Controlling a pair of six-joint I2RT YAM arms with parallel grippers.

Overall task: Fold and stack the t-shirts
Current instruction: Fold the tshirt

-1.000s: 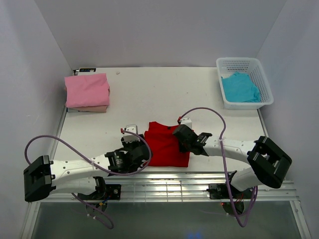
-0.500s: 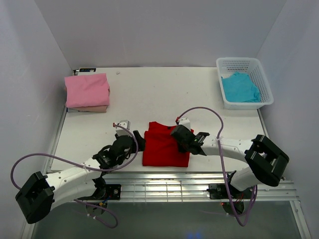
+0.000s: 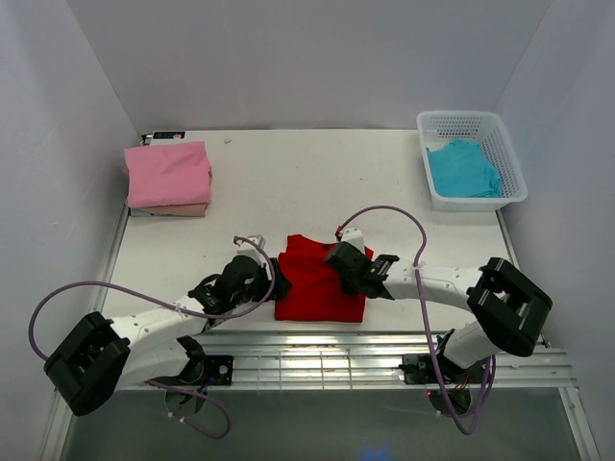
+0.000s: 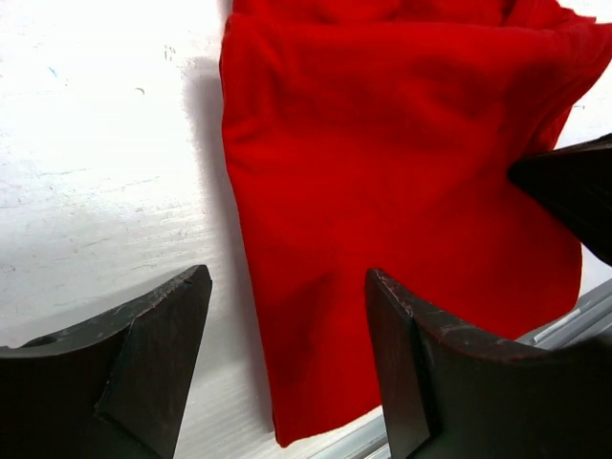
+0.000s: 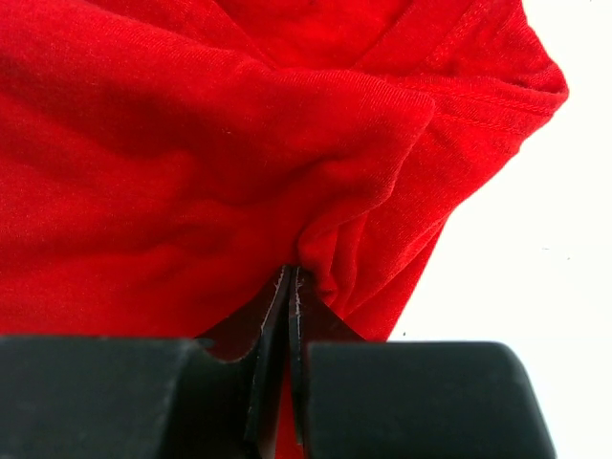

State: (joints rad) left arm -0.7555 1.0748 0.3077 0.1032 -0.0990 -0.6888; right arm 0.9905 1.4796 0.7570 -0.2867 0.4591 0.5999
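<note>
The red t-shirt (image 3: 312, 288) lies folded into a rough square on the table and serves as the reference. The pink t-shirt (image 3: 168, 173) sits on the beige one (image 3: 183, 209) well off to its far left, and the turquoise one (image 3: 463, 168) lies in the basket (image 3: 471, 123) well off to its far right. The right gripper (image 5: 290, 287) sits on the shirt's right half, its fingers pressed together on a bunched ridge of red cloth. The left gripper (image 3: 273, 281) is at the shirt's left edge with its fingers spread wide. That edge runs near-to-far between them, so the cloth lies straight ahead and slightly right of the fingers. The right arm is closer. Compared with half a second ago, the left gripper has closed in from just beside the shirt to its edge, while the right has hardly shifted.
</note>
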